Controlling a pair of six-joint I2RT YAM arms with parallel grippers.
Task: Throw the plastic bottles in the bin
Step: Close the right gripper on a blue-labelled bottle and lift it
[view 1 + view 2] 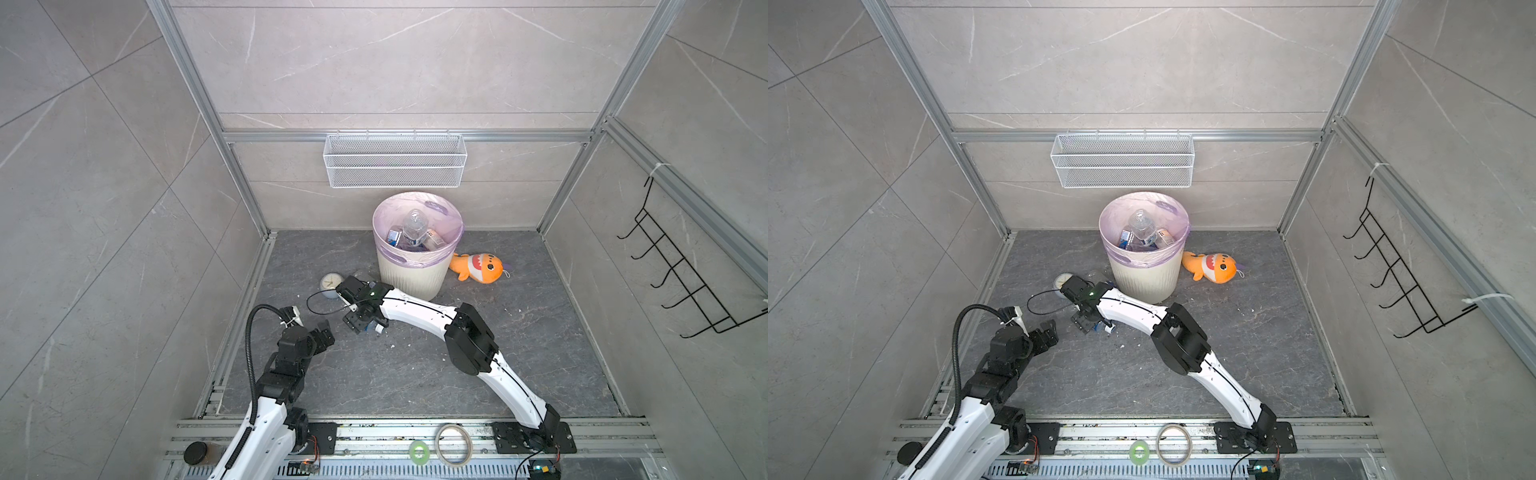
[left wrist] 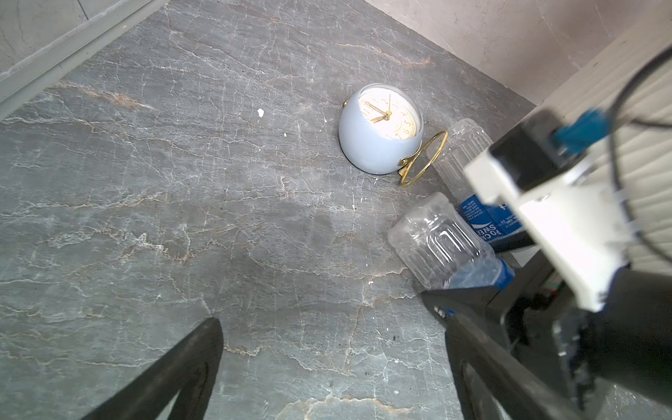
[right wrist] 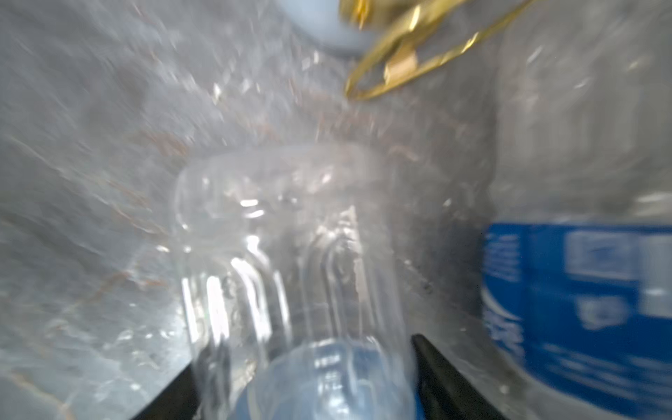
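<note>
The right gripper [image 3: 302, 378] straddles a clear bottle [image 3: 287, 262] lying on the floor [image 2: 182, 218], one finger on each side; whether the grip is firm cannot be told. A second bottle [image 2: 472, 203], blue-labelled, lies just beside it, near the clock [image 2: 382, 127]. The left gripper [image 2: 327, 363] stands wide and empty; the bin [image 1: 415, 278], beyond, holds several bottles [image 1: 413, 232].

Two slim arms, glossy white shells jointed with chunky matte-black housings. The left arm [image 1: 266, 415] carries a ribbed black corrugated hose looping overhead; the right arm [image 1: 419, 309] shows thin black cable along its shell, small screws, a green indicator light.
</note>
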